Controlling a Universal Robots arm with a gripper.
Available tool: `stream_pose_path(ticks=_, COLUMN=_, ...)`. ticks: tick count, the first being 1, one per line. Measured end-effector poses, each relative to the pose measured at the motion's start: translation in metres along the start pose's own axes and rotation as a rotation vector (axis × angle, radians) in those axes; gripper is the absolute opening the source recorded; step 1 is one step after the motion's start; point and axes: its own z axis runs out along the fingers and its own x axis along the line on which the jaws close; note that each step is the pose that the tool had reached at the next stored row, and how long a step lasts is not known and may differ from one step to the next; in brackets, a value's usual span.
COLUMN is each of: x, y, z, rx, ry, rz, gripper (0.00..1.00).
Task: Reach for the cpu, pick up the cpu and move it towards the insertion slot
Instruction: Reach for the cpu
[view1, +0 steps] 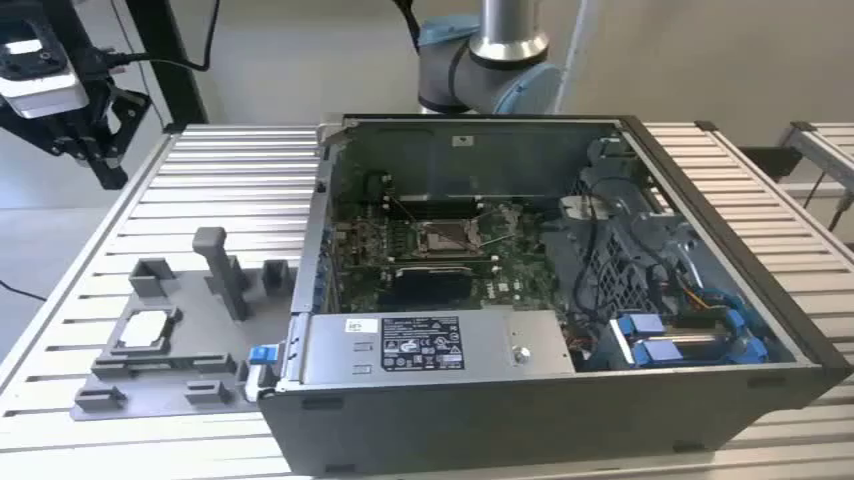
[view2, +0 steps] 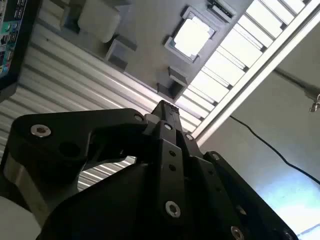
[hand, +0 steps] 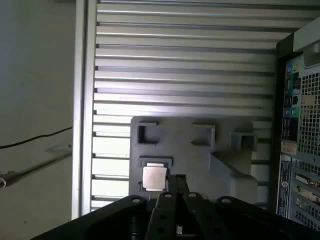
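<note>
In a recess of the grey plastic fixture plate (view1: 200, 352) lies the small thin square silver-grey cpu (hand: 154, 177), likely light, stiff and fragile, best pinched by opposite edges; the black gripper (hand: 176, 179) hangs above, fingers (hand: 171, 184) together, empty.

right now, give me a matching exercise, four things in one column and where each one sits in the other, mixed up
Things
1. cpu
2. insertion slot
3. end effector
4. white-labelled metal box

Places
A. set in the green motherboard, inside the open case
B. up in the air, at the exterior view's far left
C. lying in the grey fixture on the slatted table
D. along the case's near side

Pairs: 1-C, 2-A, 3-B, 4-D
</note>
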Motion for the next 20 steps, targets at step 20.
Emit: stream_pose_path(ticks=20, x=0.0121, y=-0.0011, z=0.0001, rx=0.0, ry=0.0, rz=0.0, gripper=0.0)
